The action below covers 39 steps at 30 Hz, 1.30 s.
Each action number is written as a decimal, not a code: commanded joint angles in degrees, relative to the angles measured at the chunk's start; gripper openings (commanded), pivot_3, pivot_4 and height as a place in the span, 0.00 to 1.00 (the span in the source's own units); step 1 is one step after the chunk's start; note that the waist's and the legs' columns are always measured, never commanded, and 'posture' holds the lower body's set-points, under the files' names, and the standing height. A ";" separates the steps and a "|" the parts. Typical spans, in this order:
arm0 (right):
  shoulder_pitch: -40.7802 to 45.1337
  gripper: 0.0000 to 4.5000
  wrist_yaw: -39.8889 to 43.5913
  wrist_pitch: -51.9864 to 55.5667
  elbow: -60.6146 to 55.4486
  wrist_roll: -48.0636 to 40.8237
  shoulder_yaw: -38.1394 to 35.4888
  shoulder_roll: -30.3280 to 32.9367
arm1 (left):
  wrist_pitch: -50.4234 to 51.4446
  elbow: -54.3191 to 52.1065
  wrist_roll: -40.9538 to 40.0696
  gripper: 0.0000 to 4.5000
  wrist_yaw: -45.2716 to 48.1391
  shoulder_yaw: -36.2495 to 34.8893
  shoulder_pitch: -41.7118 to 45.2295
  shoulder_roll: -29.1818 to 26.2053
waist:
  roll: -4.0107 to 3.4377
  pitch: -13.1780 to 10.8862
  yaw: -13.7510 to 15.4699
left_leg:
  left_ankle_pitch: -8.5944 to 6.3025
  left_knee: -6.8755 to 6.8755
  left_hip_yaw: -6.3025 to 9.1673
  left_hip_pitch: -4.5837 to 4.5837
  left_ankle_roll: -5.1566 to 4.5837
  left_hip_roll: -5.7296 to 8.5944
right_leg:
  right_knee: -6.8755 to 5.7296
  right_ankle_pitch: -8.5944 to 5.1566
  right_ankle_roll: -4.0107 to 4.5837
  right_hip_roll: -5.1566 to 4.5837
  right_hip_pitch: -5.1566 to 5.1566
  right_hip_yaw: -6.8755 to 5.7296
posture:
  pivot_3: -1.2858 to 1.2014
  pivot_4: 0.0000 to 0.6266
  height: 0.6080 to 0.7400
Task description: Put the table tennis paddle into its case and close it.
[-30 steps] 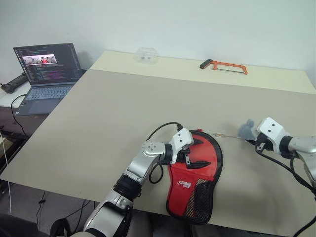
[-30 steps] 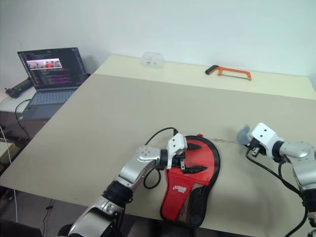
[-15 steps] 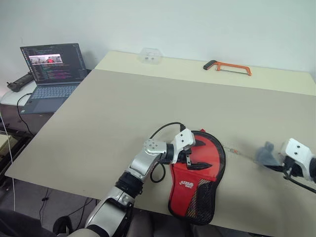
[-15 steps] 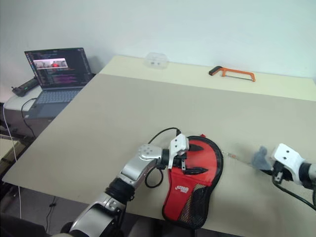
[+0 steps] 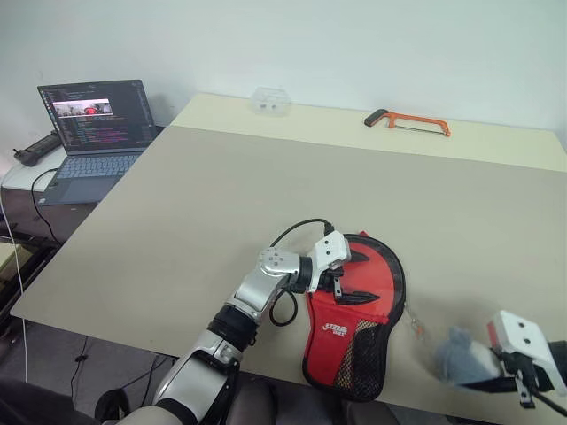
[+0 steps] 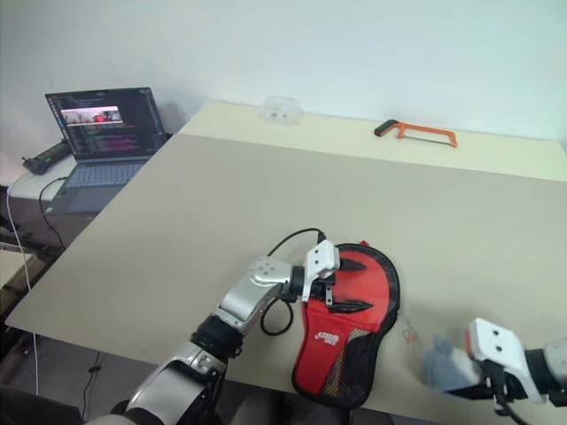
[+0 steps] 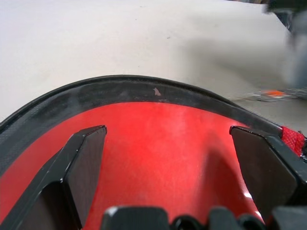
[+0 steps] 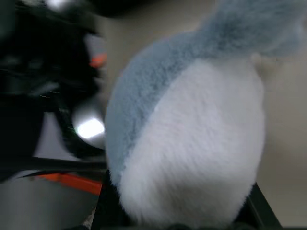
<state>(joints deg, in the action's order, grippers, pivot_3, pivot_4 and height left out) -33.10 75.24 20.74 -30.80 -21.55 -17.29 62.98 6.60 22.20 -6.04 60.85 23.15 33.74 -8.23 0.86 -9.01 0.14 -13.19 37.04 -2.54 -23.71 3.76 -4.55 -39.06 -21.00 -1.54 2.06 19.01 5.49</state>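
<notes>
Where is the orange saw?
In the left eye view the orange saw lies at the table's far edge, toward the right, near the wall, far from the red case.

Left gripper (image 5: pixel 347 276) reaches forward, jaws spread wide; right gripper (image 5: pixel 468 365) hangs low, jaws clamped round something soft

A: Far edge of table (image 5: pixel 221 177)? 
B: Orange hacksaw (image 5: pixel 407 120) far right, clear plastic box (image 5: pixel 268 100) far left, well apart.
A: Off the table?
B: Open laptop (image 5: pixel 89 133) at left, screen lit. Grey-white plush toy (image 5: pixel 459 359) near front right.
</notes>
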 commanded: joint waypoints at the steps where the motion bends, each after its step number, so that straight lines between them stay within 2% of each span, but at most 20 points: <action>1: -4.60 0.21 2.50 0.13 -8.57 -0.81 4.92 0.65 | 0.22 2.84 1.84 1.00 0.15 0.79 -0.25 -0.68 | 0.00 0.00 0.01 | 0.00 0.00 0.02 -0.02 0.00 0.00 | 0.00 0.00 0.00 0.00 0.00 -0.01 | 0.52 0.24 1.00; 6: -6.72 0.21 1.41 0.03 -14.70 0.45 11.65 1.39 | -0.25 3.89 2.44 1.00 0.88 1.48 0.13 -0.60 | 0.05 0.04 -0.02 | 0.00 0.02 0.07 -0.05 0.00 0.02 | 0.03 0.00 -0.01 0.00 -0.01 -0.04 | 0.52 0.24 1.00; 12: -3.33 0.21 -1.11 1.22 -17.99 2.60 20.47 1.84 | -0.38 4.60 3.31 1.00 1.36 1.67 1.07 -0.10 | 0.22 0.15 -0.24 | 0.00 0.06 0.13 0.02 -0.01 0.02 | -0.01 0.00 -0.01 0.00 -0.08 -0.07 | 0.52 0.24 1.00; 20: -0.33 0.21 -2.41 1.95 -18.54 4.25 26.82 2.97 | -0.93 5.40 4.00 1.00 1.34 1.41 1.86 -0.19 | 0.26 0.14 -0.28 | 0.00 0.03 0.23 0.34 -0.03 0.03 | 0.02 -0.01 -0.03 0.00 -0.42 -0.15 | 0.52 0.24 1.00; 24: 0.91 0.21 -3.03 1.44 -15.60 3.63 24.14 3.15 | -1.50 6.29 4.15 1.00 1.14 1.30 2.27 -0.03 | 0.37 0.08 -0.32 | 0.00 0.02 0.24 0.61 -0.03 0.03 | 0.04 -0.03 -0.06 0.00 -0.68 -0.16 | 0.52 0.24 1.00; 28: 3.43 0.21 -2.21 1.65 -10.07 0.44 14.17 3.34 | -2.33 7.62 4.20 1.00 0.84 0.97 2.86 0.42 | 0.45 0.03 -0.52 | -0.01 0.02 0.23 0.81 -0.05 0.03 | 0.04 -0.05 -0.10 -0.02 -0.84 -0.09 | 0.52 0.24 1.00; 32: 5.68 0.21 -0.58 1.82 -5.92 -0.98 7.37 3.85 | -3.02 8.32 4.35 1.00 0.58 0.64 3.06 0.91 | 0.46 0.02 -0.58 | 0.04 0.01 0.22 0.84 -0.13 0.08 | 0.04 -0.01 -0.14 -0.06 -0.88 -0.10 | 0.52 0.24 1.00; 36: 8.15 0.21 -0.28 1.87 -2.90 -0.95 5.91 3.83 | -3.44 8.72 4.29 1.00 0.42 0.31 3.28 1.31 | 0.46 0.02 -0.53 | 0.04 -0.02 0.22 0.81 -0.13 0.09 | 0.06 0.02 -0.10 -0.07 -0.87 -0.11 | 0.52 0.24 1.00; 37: 8.15 0.37 0.21 2.07 -2.44 -0.75 6.25 4.21 | -3.55 8.79 4.27 1.00 0.36 0.22 3.34 1.37 | 0.46 0.02 -0.47 | 0.04 -0.03 0.22 0.81 -0.13 0.10 | 0.07 0.02 -0.10 -0.08 -0.87 -0.12 | 0.52 0.24 1.00; 39: 8.08 0.51 1.34 2.25 -1.50 -0.31 7.09 5.00 | -3.97 8.72 4.09 1.00 0.18 -0.25 3.61 1.42 | 0.46 0.02 -0.44 | 0.03 -0.03 0.22 0.79 -0.13 0.10 | 0.08 0.02 -0.09 -0.08 -0.87 -0.12 | 0.52 0.24 1.00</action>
<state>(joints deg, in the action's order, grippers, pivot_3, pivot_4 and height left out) -25.15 75.19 22.93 -32.42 -21.50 -10.00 67.03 2.80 29.52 -2.88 61.77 22.64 37.46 -6.96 1.31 -8.99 -0.29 -13.16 37.02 -2.33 -22.91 3.63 -4.45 -38.98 -20.98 -1.64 1.97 18.14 5.39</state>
